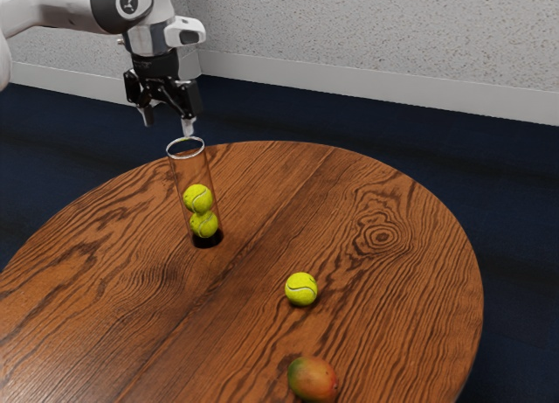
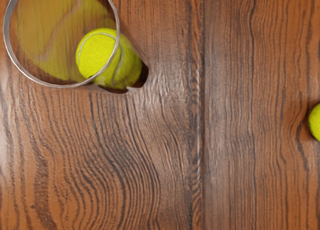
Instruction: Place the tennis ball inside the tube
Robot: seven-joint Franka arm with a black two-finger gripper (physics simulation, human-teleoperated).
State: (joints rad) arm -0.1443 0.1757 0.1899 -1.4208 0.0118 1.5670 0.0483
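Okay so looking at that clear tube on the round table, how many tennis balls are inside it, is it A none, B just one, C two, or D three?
C: in the exterior view, an upper ball sits on a lower ball inside the clear tube, while a third ball lies outside it on the table.
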